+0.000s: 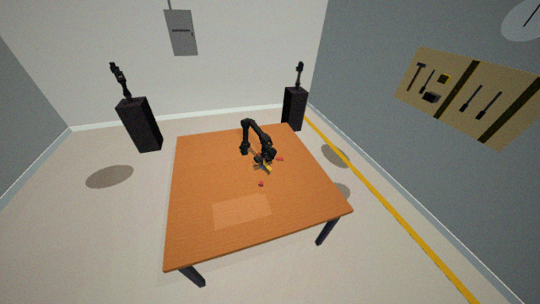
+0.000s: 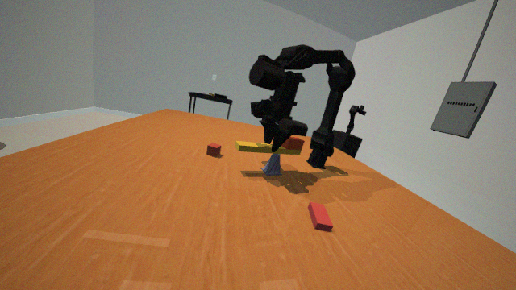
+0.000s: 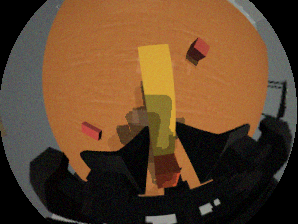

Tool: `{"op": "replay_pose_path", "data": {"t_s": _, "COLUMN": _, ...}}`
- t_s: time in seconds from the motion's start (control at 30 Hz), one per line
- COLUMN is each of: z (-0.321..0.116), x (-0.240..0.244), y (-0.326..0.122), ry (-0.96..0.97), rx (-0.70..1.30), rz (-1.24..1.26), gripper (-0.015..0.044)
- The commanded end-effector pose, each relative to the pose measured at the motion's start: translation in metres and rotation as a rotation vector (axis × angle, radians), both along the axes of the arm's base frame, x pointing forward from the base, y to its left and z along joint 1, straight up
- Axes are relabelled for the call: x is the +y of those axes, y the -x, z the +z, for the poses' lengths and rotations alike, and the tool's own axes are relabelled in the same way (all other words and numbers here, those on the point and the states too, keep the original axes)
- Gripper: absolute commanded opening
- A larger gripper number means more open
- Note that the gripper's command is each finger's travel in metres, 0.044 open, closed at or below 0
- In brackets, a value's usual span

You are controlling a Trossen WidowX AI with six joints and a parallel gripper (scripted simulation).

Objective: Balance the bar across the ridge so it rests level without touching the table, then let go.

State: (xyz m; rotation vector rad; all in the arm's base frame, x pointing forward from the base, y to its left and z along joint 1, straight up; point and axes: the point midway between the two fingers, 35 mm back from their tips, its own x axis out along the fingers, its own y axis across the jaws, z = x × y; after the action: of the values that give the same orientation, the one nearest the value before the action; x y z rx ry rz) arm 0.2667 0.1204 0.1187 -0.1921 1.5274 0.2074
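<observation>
The yellow bar (image 1: 268, 168) (image 2: 250, 147) (image 3: 156, 70) lies across the top of the blue ridge (image 2: 272, 165), clear of the table at both ends. In the exterior view it looks nearly level, perhaps slightly lower at the end towards the arm's base. A red block (image 2: 294, 142) (image 3: 167, 172) sits on that end of the bar. My gripper (image 2: 272, 146) (image 3: 161, 127) is slightly open, one fingertip on each side of the bar's middle, above the ridge. Any small contact between fingers and bar cannot be made out. The ridge is hidden under the bar in the wrist view.
A small red cube (image 1: 261, 183) (image 2: 214, 150) (image 3: 199, 49) stands on the wooden table (image 1: 202, 177) (image 2: 161, 193) beyond the bar's far end. A flat red block (image 1: 279, 159) (image 2: 320, 217) (image 3: 91, 130) lies to one side of the ridge.
</observation>
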Motion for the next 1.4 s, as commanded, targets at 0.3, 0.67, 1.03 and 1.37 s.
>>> {"op": "replay_pose_path", "data": {"t_s": 0.3, "z": 0.000, "x": 0.000, "y": 0.000, "ry": 0.000, "rx": 0.000, "rz": 0.000, "gripper": 0.0440}}
{"op": "replay_pose_path", "data": {"t_s": 0.67, "z": 0.084, "x": 0.000, "y": 0.000, "ry": -0.002, "rx": -0.003, "rz": 0.000, "gripper": 0.0440}}
{"op": "replay_pose_path", "data": {"t_s": 1.03, "z": 0.100, "x": -0.001, "y": 0.003, "ry": -0.002, "rx": -0.003, "rz": 0.000, "gripper": 0.0440}}
{"op": "replay_pose_path", "data": {"t_s": 1.37, "z": 0.100, "x": -0.001, "y": 0.003, "ry": -0.002, "rx": -0.003, "rz": 0.000, "gripper": 0.0440}}
